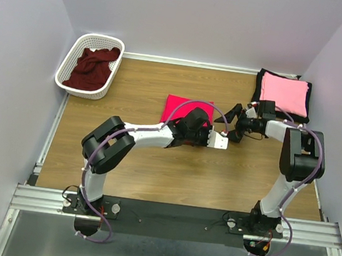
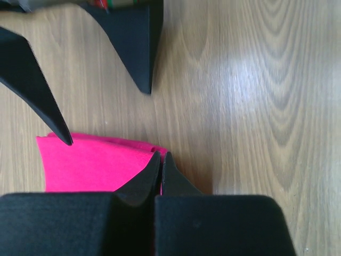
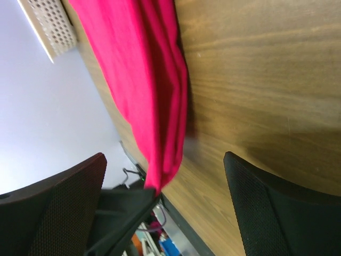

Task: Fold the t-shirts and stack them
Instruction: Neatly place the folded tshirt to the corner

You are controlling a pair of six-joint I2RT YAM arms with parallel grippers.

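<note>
The crimson-red t-shirt (image 1: pixel 183 105) lies folded mid-table. My left gripper (image 1: pixel 222 138) is at its right near corner, and in the left wrist view it (image 2: pixel 161 159) is shut on the corner of the red fabric (image 2: pixel 90 162). My right gripper (image 1: pixel 234 129) is open and empty just right of that corner; its fingers (image 2: pixel 139 48) show spread above the cloth. In the right wrist view the red shirt (image 3: pixel 144 69) runs between my open jaws (image 3: pixel 164 160), apart from both pads. The light pink shirt (image 1: pixel 284 93) lies folded on the black shirt (image 1: pixel 259 83) at back right.
A white lattice basket (image 1: pixel 73 58) at back left holds the crumpled dark maroon shirt (image 1: pixel 92 69); its wall also shows in the right wrist view (image 3: pixel 50 26). Walls close in the table on three sides. Bare wood lies in front of the red shirt.
</note>
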